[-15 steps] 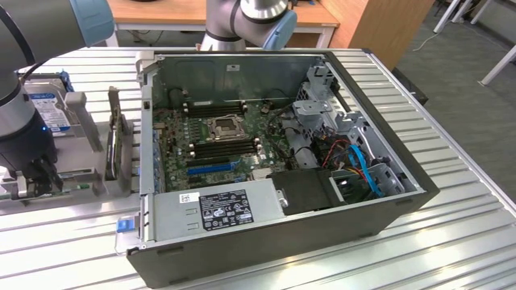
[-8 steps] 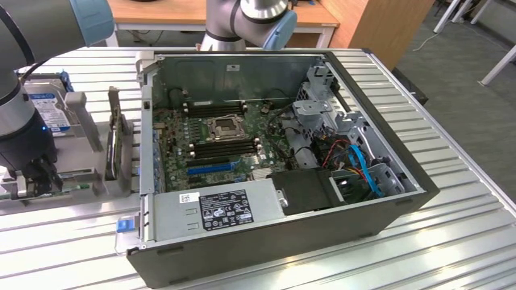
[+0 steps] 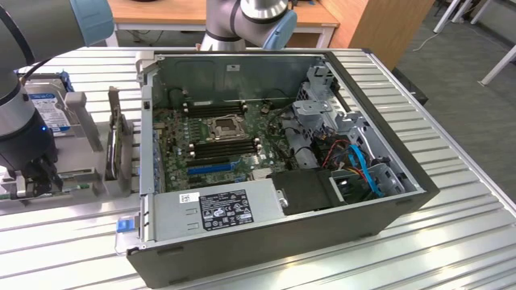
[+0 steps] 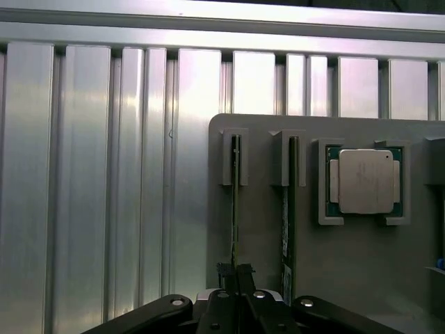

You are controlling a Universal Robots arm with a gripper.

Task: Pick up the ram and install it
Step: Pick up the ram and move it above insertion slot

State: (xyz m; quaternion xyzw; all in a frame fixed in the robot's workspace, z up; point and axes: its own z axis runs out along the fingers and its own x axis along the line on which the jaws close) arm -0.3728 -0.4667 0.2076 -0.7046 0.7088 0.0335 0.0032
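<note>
Hand [image 4: 235, 268] clamps the ram [image 4: 235, 202] (edge-on, any writing unreadable).

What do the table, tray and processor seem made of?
Table: ribbed metal, probably aluminium, brushed and glaring. Tray: matte grey, likely plastic, with moulded slots. Processor: dull silver metal lid on a green board.

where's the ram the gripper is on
In the wrist view the ram stands on edge in the grey holder, clamped by the gripper, beside a second stick.
</note>
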